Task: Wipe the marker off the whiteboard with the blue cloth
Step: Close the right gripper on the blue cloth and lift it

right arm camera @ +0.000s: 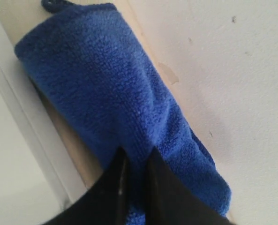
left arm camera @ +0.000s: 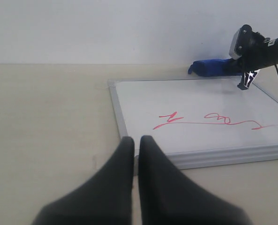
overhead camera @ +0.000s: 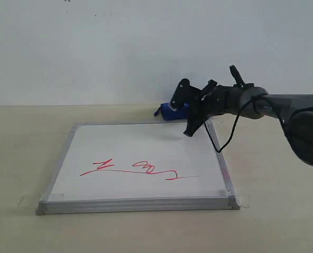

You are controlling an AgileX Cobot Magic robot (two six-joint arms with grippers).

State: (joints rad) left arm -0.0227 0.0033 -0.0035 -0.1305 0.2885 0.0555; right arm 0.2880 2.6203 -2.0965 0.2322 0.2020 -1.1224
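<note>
The left hand (left arm camera: 136,140) did not show in the exterior view. Its own wrist camera caught only two dark fingers (left arm camera: 115,187) pressed together with nothing between them, hanging over the bare desk (left arm camera: 49,122) just short of a corner of the whiteboard (left arm camera: 199,101). Their height above the desk could not be judged.

In the exterior view the whiteboard lay flat across the lower middle of the frame. The marker (overhead camera: 145,167) ran as a thin red wavy line with small squiggles through the board's lower half, from left of centre to right of centre, unwiped.

The blue cloth (overhead camera: 168,112) sat just above the centre of the frame, on the desk behind the board's far edge. Its right end was hidden behind black parts of the right hand (overhead camera: 189,130), and whether it touched the board's frame was unclear.

The right arm (overhead camera: 272,105) entered from the right edge, where it was cut off and blurred. It stretched nearly level toward the left, its wrist bent so that the right hand pointed down over the board's far right corner, its fingers closed on the cloth. A black cable (overhead camera: 227,134) looped below the wrist.

In the right wrist view the cloth ran diagonally through the middle of the picture. The fingers (right arm camera: 167,197) stood close together with a narrow strip of blue between them. They pinched the plush.
</note>
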